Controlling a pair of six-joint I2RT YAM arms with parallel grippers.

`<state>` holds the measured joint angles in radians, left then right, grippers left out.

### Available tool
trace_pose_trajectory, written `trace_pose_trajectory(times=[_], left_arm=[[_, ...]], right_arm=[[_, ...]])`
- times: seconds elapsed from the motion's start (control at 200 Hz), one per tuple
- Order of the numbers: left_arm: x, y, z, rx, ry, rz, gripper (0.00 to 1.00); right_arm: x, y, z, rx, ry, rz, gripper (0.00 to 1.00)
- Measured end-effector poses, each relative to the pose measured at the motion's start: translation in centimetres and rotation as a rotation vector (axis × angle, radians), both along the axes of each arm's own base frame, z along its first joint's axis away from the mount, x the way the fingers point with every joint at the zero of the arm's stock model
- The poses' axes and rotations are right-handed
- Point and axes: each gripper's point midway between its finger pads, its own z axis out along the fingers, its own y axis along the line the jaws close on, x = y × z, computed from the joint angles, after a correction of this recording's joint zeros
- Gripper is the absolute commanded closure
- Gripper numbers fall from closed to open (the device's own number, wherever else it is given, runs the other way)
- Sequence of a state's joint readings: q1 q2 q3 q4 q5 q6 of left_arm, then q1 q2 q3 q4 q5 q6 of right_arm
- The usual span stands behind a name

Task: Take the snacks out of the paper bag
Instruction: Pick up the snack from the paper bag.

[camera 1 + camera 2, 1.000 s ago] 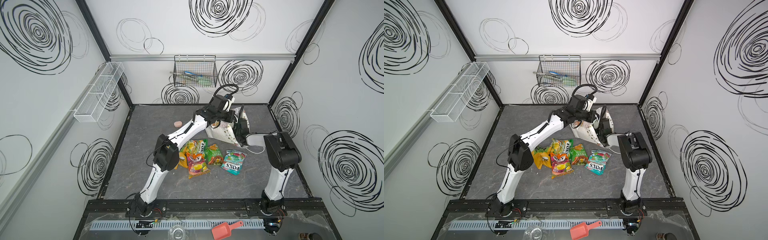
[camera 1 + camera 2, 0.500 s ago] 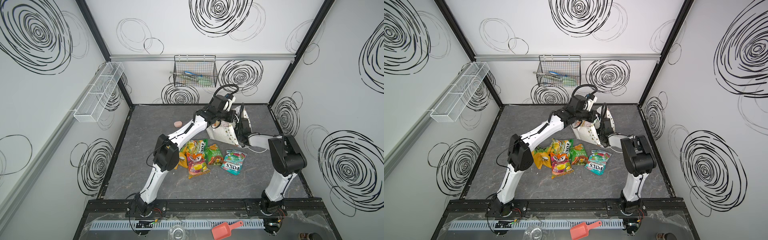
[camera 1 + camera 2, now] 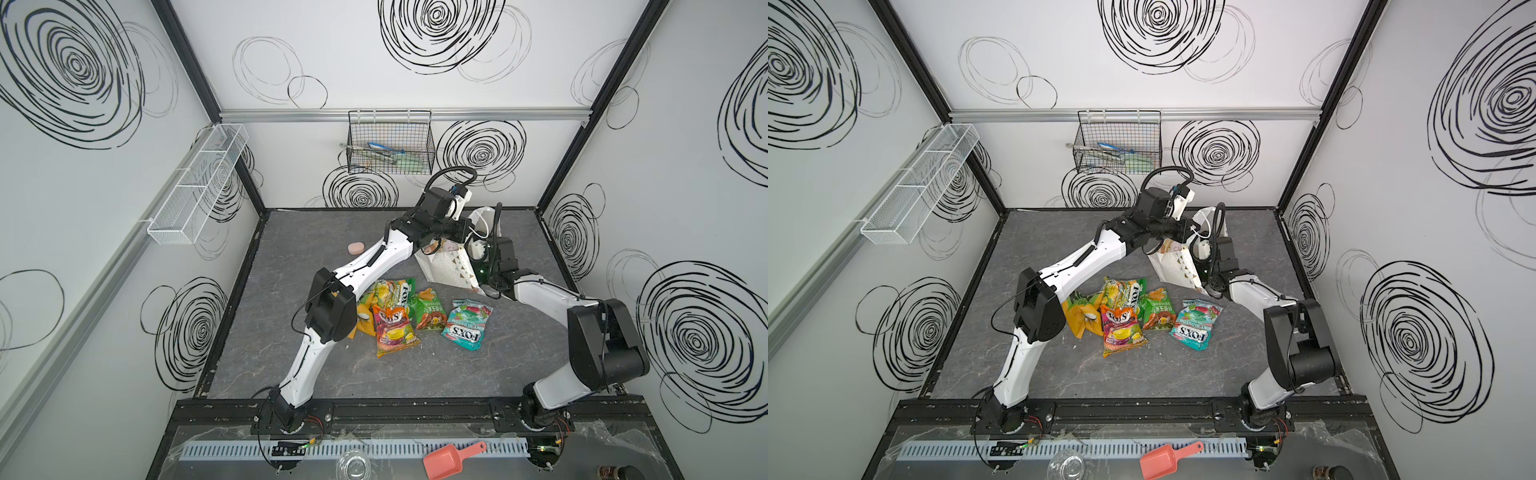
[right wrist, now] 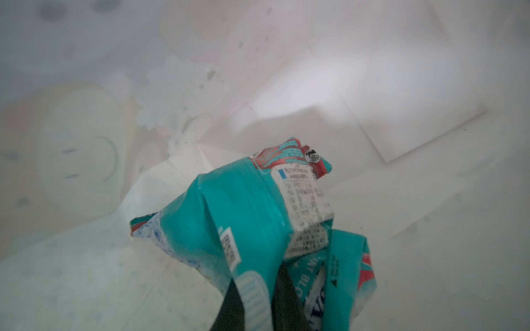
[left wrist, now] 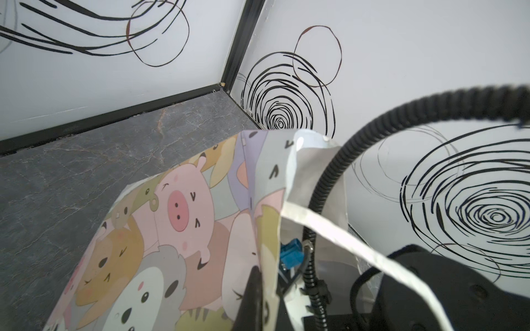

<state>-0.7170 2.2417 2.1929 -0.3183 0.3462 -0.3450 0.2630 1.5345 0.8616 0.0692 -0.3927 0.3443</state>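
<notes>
Paper bag (image 3: 446, 266) holds one teal packet (image 4: 229, 206), clamped in the right claw (image 4: 258, 306). Left claw (image 5: 266, 286) is closed on the bag rim. Floor packet (image 3: 465, 328) reads "FOX'S".

The walls (image 3: 374, 62) are white with black spiral drawings, and black frame posts (image 3: 187, 62) stand in the corners. The floor (image 3: 415, 374) is dark grey with pale veins like stone. An aluminium rail (image 3: 291, 114) on the back wall carries a black wire basket (image 3: 358, 162); a white mesh shelf (image 3: 195, 187) hangs on a side wall.
</notes>
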Motion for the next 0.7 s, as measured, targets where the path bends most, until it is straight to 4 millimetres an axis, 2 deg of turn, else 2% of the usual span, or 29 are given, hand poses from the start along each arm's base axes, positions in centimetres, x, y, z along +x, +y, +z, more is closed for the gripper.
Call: trace_pose_trajectory(times=[0.29,0.58,0.695], left_arm=[[0.5,0.8,-0.7,0.033,0.003,0.020,1.00],[0.8,1.2,-0.7,0.036,0.004,0.029,1.00],[0.8,1.2,-0.7,0.035,0.004,0.029,1.00]], right_arm=[[-1.0,-0.4,6.2,0.031,-0.153,-0.002,1.00],[-2.4,-1.5,7.3,0.027,-0.171,-0.019,1.00],[-3.3,-2.1,8.3,0.028,-0.208,-0.032,1.00]])
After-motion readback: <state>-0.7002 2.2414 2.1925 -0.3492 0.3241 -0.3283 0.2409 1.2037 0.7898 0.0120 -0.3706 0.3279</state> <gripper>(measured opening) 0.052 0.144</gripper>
